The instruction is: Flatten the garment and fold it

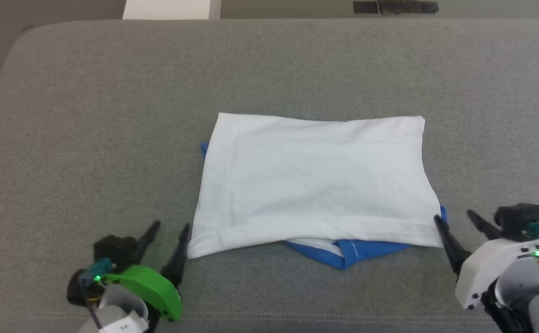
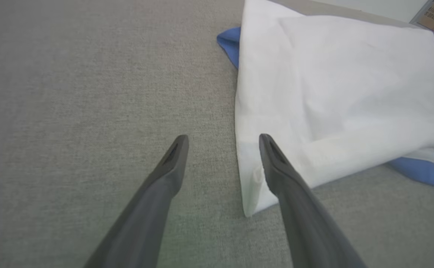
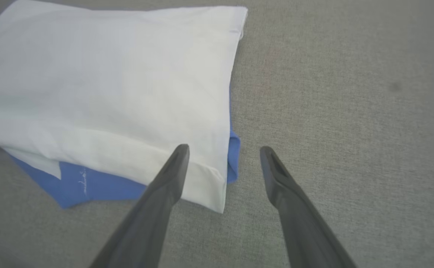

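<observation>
The garment (image 1: pixel 313 185) lies at the middle of a grey upholstered pad (image 1: pixel 89 115), folded into a rough rectangle with its white body uppermost and a blue layer (image 1: pixel 348 252) poking out beneath the near edge, at the far left corner and at the near right corner. It looks like thin, limp knit jersey: light, with no stiffness of its own, so it will likely sag and drape from whatever point is lifted, and the stacked layers may slide over one another or fall open if only the top one is pinched. The stitched hem (image 1: pixel 315 236) along the near edge is a doubled band and looks the firmest place to take hold, best at its two near corners, catching all the layers at once. Soft creases run across the white panel, and its edges are slightly wavy, not crisp. The pad is a tight, matte, fuzzy weave with a rounded far corner, probably grippy enough to drag at the cloth. The left pincer (image 1: pixel 171 225) stands spread and empty just beside the near left corner, the right pincer (image 1: pixel 452 215) likewise spread and empty at the near right corner; their fingers are long, dark, smooth and tapering.
</observation>
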`<state>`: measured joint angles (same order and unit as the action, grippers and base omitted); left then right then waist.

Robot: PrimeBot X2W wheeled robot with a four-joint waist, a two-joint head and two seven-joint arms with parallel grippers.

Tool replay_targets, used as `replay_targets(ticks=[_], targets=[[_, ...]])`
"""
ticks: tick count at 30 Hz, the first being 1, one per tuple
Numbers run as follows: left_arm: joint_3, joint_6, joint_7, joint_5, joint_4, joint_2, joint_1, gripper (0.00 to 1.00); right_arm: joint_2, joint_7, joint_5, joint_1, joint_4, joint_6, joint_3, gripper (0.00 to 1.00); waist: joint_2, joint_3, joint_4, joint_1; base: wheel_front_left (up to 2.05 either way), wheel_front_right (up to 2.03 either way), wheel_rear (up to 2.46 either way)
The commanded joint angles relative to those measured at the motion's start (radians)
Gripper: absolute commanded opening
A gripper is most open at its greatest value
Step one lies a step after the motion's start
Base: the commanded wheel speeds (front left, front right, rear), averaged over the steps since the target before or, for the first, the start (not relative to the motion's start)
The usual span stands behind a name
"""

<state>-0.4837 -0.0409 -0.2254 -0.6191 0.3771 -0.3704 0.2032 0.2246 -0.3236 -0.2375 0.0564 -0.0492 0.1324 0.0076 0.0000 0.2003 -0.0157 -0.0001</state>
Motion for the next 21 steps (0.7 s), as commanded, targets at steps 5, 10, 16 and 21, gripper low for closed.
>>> replay_targets(ticks=[5,10,16,21], targets=[[0.132,0.079,-0.035,0.029,-0.125,0.025,-0.038,1.0,-0.091,0.042,-0.031,-0.034,0.101,-0.002,-0.103,1.0,0.0,-0.04,0.016,0.0001,0.0,0.0,0.0],[0.298,0.103,-0.036,0.13,-0.272,0.098,-0.061,1.0,-0.135,0.062,-0.051,-0.004,0.105,-0.002,-0.158,1.0,0.0,-0.045,0.029,0.0001,0.0,0.0,0.0],[0.441,0.058,-0.036,0.237,-0.299,0.19,-0.039,1.0,-0.17,0.058,-0.089,0.084,0.019,-0.002,-0.214,1.0,0.0,-0.034,0.038,0.0001,0.0,0.0,0.0],[0.496,0.001,-0.036,0.317,-0.277,0.24,-0.008,1.0,-0.174,0.003,-0.156,0.169,-0.134,-0.002,-0.26,1.0,0.0,-0.022,0.043,0.0001,0.0,0.0,0.0]])
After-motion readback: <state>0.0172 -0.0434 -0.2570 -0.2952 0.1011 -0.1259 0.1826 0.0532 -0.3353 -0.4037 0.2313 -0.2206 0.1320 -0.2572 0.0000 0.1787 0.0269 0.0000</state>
